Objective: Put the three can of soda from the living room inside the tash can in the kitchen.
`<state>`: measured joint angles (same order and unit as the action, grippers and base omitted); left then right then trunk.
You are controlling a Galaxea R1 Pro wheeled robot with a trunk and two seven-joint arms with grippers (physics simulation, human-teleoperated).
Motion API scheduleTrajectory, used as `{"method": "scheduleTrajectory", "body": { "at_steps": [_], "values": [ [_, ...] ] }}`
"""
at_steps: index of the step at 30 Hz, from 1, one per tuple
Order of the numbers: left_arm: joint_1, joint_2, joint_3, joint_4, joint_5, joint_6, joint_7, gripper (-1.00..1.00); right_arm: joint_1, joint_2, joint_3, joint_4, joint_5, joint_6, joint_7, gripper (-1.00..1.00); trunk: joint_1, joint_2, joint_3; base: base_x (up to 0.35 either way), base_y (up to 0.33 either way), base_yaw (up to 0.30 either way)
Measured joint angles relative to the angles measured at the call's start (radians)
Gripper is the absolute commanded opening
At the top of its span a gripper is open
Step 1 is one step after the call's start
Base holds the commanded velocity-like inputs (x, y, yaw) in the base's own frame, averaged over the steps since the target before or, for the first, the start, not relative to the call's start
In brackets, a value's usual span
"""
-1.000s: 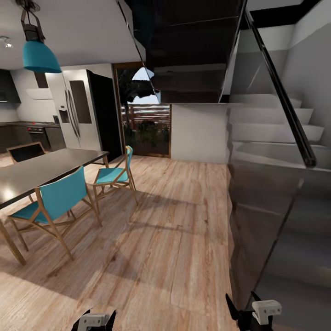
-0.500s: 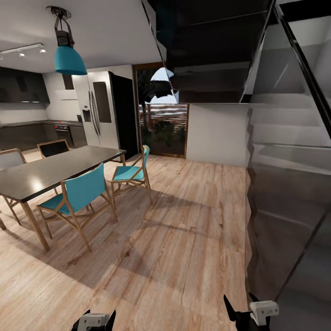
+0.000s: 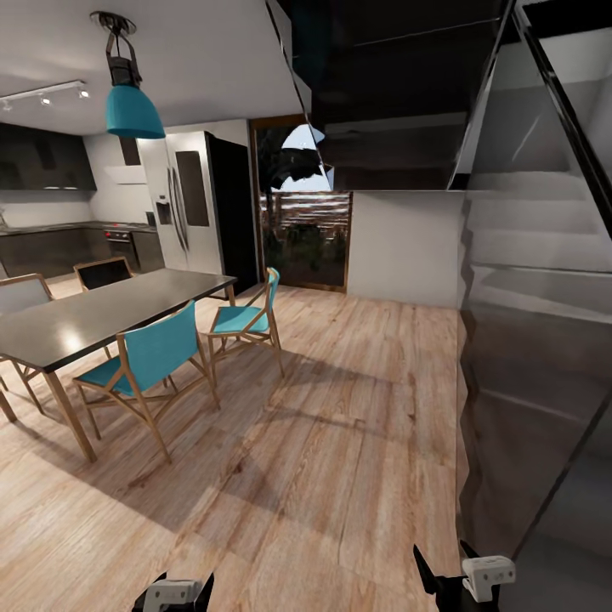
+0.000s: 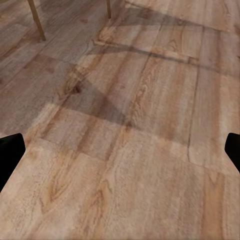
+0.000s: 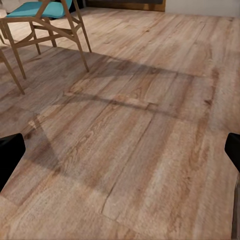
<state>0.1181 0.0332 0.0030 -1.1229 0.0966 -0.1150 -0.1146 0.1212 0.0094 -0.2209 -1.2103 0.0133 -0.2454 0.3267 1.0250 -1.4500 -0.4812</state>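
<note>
Wood plank floor (image 3: 340,442) runs ahead of you, past a dark dining table (image 3: 93,319) with teal chairs (image 3: 153,361) forward and to the left of the left gripper (image 3: 174,591). Beyond them stand the kitchen (image 3: 59,242) cabinets, a fridge (image 3: 183,212) and a glazed door (image 3: 302,225). A glass-sided staircase (image 3: 535,340) rises close beside the right gripper (image 3: 463,578).

Change noted: over the last second the whole view has swung, bringing the table and kitchen further into frame, then nearly settled. That reads as your base turning, not the furniture moving.

Both wrist views show each gripper's fingertips spread wide at the frame edges with bare floor between: jaws apart, nothing held.

No soda can or trash can is visible, so their positions cannot be confirmed. Judgement: you are in transit, facing towards the kitchen without a can in hand.
</note>
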Motion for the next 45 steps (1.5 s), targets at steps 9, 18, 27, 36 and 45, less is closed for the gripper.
{"method": "scheduleTrajectory", "body": {
  "at_steps": [9, 18, 27, 36, 45],
  "values": [
    [0.0, 0.0, 0.0, 0.0, 0.0, 0.0, 0.0, 1.0, -0.002, 0.0, -0.002, 0.001, 0.0, 0.003, 0.0, 1.0, 0.0, 0.0, 0.0, 0.0, 0.0, 0.004],
    [0.0, 0.0, 0.0, 0.0, 0.0, 0.0, 0.0, 1.0, -0.003, 0.001, 0.001, 0.002, 0.001, 0.0, 0.0, 1.0, 0.0, 0.0, -0.003, 0.0, 0.0, 0.039],
    [0.0, 0.0, 0.0, 0.0, 0.0, 0.0, 0.0, 1.0, -0.003, 0.001, 0.002, 0.002, 0.0, 0.001, 0.0, 1.0, 0.0, 0.0, -0.014, 0.0, 0.0, 0.139],
    [-0.001, -0.001, 0.0, 0.001, 0.0, 0.0, 0.0, 1.0, -0.003, 0.001, 0.002, 0.002, 0.0, 0.0, 0.0, 1.0, 0.0, 0.0, -0.024, 0.0, 0.0, 0.17],
    [-0.001, -0.001, -0.001, 0.001, 0.0, 0.0, 0.0, 1.0, -0.003, 0.001, 0.002, 0.009, 0.0, 0.0, 0.0, 1.0, 0.0, 0.0, -0.034, 0.0, 0.0, 0.174]
  ]
}}
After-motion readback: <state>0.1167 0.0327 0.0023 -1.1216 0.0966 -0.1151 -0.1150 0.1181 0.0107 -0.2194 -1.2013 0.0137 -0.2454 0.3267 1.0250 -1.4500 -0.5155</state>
